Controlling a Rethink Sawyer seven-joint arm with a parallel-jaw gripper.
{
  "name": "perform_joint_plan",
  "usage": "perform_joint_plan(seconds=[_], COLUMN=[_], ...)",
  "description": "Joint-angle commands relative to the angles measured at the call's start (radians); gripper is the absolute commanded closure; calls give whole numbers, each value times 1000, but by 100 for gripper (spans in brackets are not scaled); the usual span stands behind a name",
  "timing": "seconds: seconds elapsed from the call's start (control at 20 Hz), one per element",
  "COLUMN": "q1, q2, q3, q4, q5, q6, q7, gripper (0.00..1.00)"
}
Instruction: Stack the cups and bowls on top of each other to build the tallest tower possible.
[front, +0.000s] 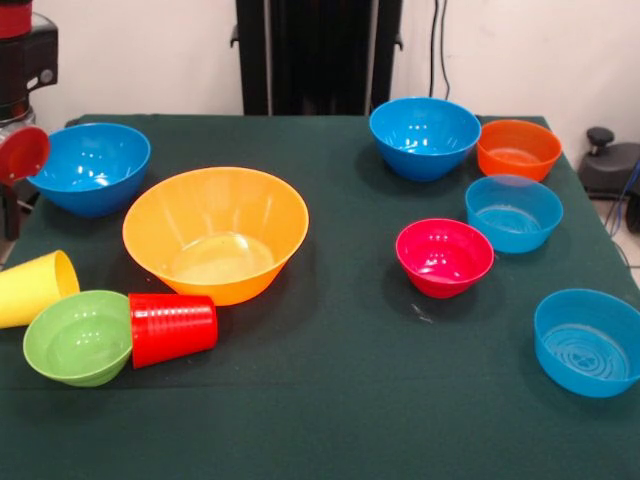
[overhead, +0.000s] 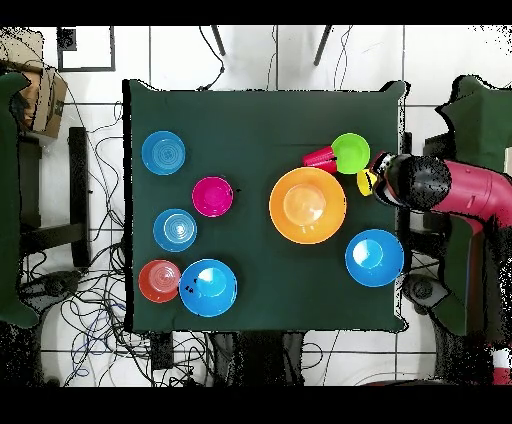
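The big yellow-orange bowl (front: 215, 235) (overhead: 307, 205) stands upright with nothing in it. Beside it the red ribbed cup (front: 172, 328) (overhead: 320, 157) lies on its side against the light green bowl (front: 78, 337) (overhead: 351, 153). The yellow cup (front: 35, 288) (overhead: 366, 183) also lies on its side, at the table's edge. The other bowls stand singly: two deep blue (front: 90, 165) (front: 425, 135), orange (front: 518, 148), pink-red (front: 444, 256), two paler blue (front: 513, 212) (front: 588, 342). My gripper (overhead: 383, 180) hangs at the table's edge next to the yellow cup, its state hidden by the arm (overhead: 440, 185).
The dark green cloth table (front: 330, 400) (overhead: 260, 120) carries everything. Part of the arm (front: 20, 80) shows at the left edge of the front view, above a deep blue bowl. Cables and furniture surround the table in the overhead view.
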Motion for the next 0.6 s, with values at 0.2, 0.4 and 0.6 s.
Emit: perform_joint_plan(seconds=[0.2,0.4,0.6], q1=[69,90,117], q2=[87,79,64], q3=[62,40,22], q4=[-95,-83,-59], q5=[-66,-76,-56], q6=[124,112,106], q7=[-289,-257,-187], gripper=[0,0,0])
